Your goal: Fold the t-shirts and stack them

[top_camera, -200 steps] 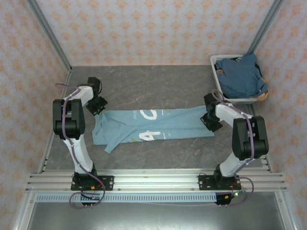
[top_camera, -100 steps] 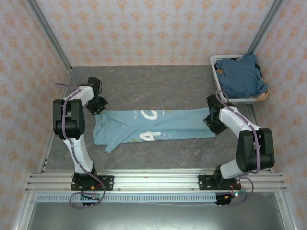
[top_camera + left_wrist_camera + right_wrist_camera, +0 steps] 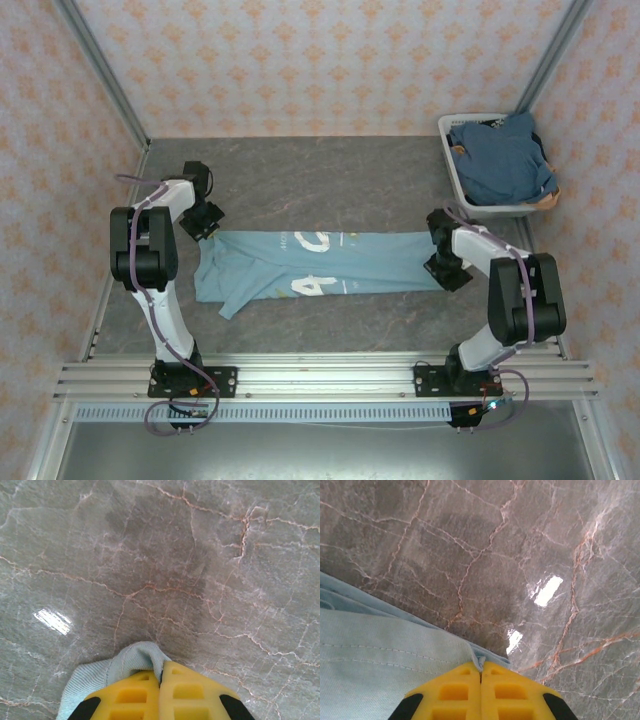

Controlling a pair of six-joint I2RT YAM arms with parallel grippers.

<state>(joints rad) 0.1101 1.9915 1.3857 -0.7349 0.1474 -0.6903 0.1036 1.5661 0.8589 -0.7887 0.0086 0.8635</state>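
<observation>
A light sky-blue t-shirt (image 3: 320, 262) with white letters lies stretched across the table's middle, folded lengthwise. My left gripper (image 3: 203, 226) is shut on its left end; in the left wrist view a ribbed fold of the light blue t-shirt (image 3: 127, 663) is pinched between the yellow fingers (image 3: 190, 690). My right gripper (image 3: 447, 271) is shut on the right end; the right wrist view has the hem corner of the light blue t-shirt (image 3: 385, 675) caught between the yellow fingers (image 3: 512, 690). Darker slate-blue t-shirts (image 3: 503, 160) lie piled in the basket.
A white laundry basket (image 3: 455, 172) stands at the back right corner. The grey marble table (image 3: 320, 180) has bare room behind and in front of the shirt. Patterned walls close in the left, back and right sides.
My right gripper has moved toward the near edge with the shirt's right end, and its arm has swung. The left arm has stayed still.
</observation>
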